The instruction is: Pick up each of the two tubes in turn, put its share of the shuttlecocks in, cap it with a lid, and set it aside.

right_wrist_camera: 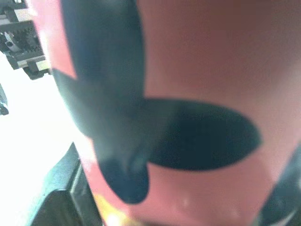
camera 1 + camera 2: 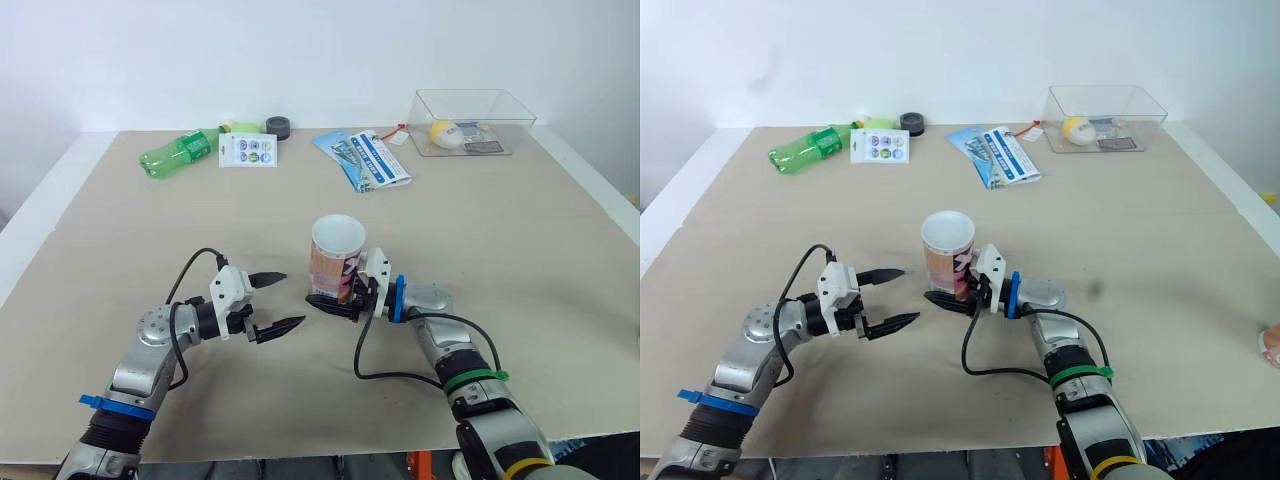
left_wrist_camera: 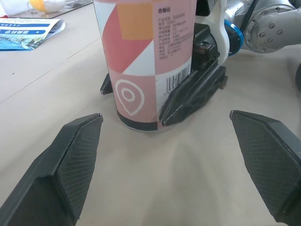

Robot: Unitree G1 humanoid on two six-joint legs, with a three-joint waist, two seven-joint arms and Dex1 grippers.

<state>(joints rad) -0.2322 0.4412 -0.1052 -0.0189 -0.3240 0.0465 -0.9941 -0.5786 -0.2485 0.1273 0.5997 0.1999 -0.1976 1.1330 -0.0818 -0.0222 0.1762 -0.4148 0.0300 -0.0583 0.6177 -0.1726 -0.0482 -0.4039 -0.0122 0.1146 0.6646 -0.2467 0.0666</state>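
While the right gripper [image 2: 331,301] pinches the upright tube [image 2: 337,250] at the worktop [image 2: 520,250] centre, left gripper [image 2: 294,298] spread alongside, lifting seems next.

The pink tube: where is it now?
In the head views the tube stands upright near the middle of the table, its base clasped by the right gripper, with the open left gripper to its left.

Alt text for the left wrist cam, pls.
A pink tube stands upright on the tan table, with the right gripper shut on its base. The left gripper faces it with jaws wide open. A blue leaflet lies farther off.
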